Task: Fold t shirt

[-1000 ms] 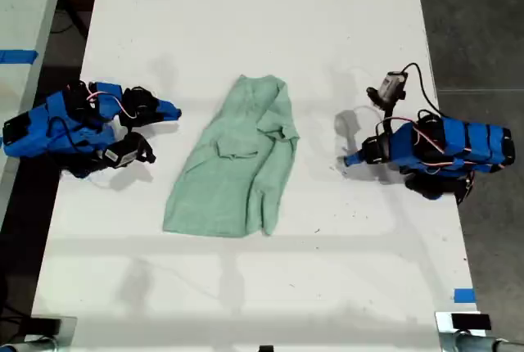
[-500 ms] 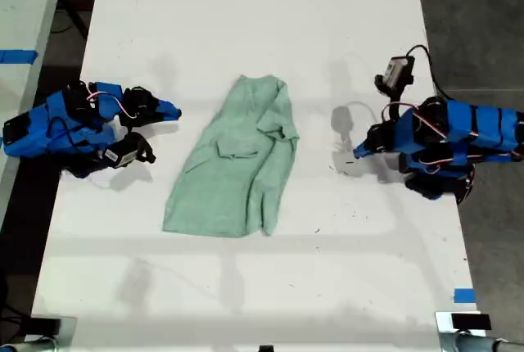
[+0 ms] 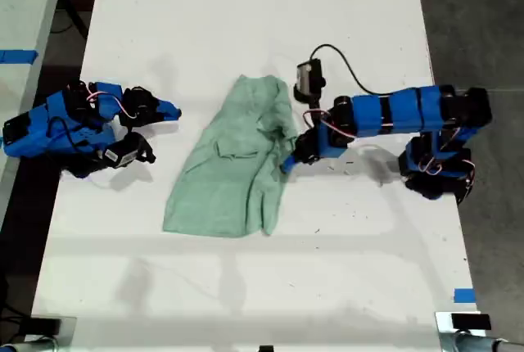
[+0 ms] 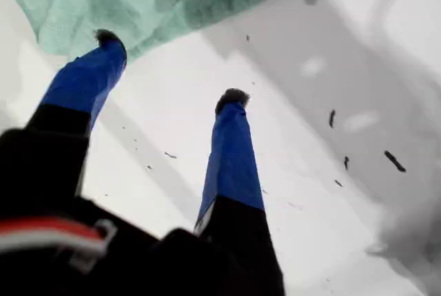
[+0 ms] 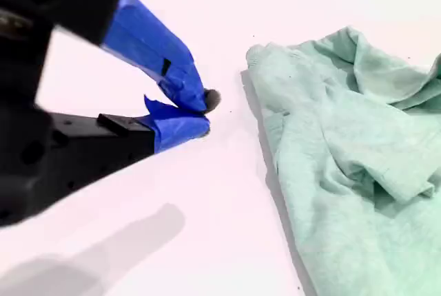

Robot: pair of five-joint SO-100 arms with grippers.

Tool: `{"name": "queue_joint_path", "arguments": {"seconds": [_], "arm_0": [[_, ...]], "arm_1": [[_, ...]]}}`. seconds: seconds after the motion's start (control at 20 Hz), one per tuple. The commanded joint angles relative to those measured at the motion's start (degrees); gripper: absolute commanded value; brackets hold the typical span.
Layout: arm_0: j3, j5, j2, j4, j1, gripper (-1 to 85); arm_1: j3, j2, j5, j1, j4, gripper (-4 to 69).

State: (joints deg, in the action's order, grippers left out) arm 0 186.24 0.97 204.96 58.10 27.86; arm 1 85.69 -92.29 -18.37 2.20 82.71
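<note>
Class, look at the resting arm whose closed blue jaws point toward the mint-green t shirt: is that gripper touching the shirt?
Apart. In the second wrist view, bare white table separates my second gripper from the t shirt edge.

The wrinkled soft fabric t shirt [image 3: 236,164] is a plain pale mint green, with no print. It lies on a flat white table [image 3: 246,24] flecked with small dark specks. My first gripper [image 4: 169,69] and my second gripper [image 5: 200,113] have bright blue fingers on black bodies, with red-and-white wires
</note>
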Motion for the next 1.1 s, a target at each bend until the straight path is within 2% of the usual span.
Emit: {"name": "queue_joint_path", "arguments": {"seconds": [0.0,0.25,0.55,0.6,0.65,0.7,0.95,1.05], "arm_0": [[2.29,-0.09,0.44,0.0,-0.18,-0.2],[2.29,0.0,0.44,0.0,-0.09,-0.2],[2.29,0.18,0.44,0.0,-0.18,-0.2],[2.29,0.18,0.44,0.0,-0.18,-0.2],[2.29,0.18,0.44,0.0,-0.18,-0.2],[2.29,0.18,0.44,0.0,-0.18,-0.2],[2.29,0.18,0.44,0.0,-0.18,-0.2],[2.29,0.09,0.44,0.0,-0.18,-0.2]], "arm_1": [[-8.88,11.87,-0.09,-2.02,-4.39,25.8],[-13.71,24.79,3.08,-6.06,-6.33,20.8],[-13.36,28.74,4.31,-8.61,-8.17,21.3],[-13.18,28.83,4.66,-8.88,-7.82,15.7],[-13.1,28.83,4.92,-9.05,-7.56,3.2],[-13.01,28.83,5.01,-9.23,-7.47,1.4],[-13.1,28.92,7.47,-9.4,-2.64,1.4],[-14.06,27.69,9.58,-9.58,2.37,1.3]]}}
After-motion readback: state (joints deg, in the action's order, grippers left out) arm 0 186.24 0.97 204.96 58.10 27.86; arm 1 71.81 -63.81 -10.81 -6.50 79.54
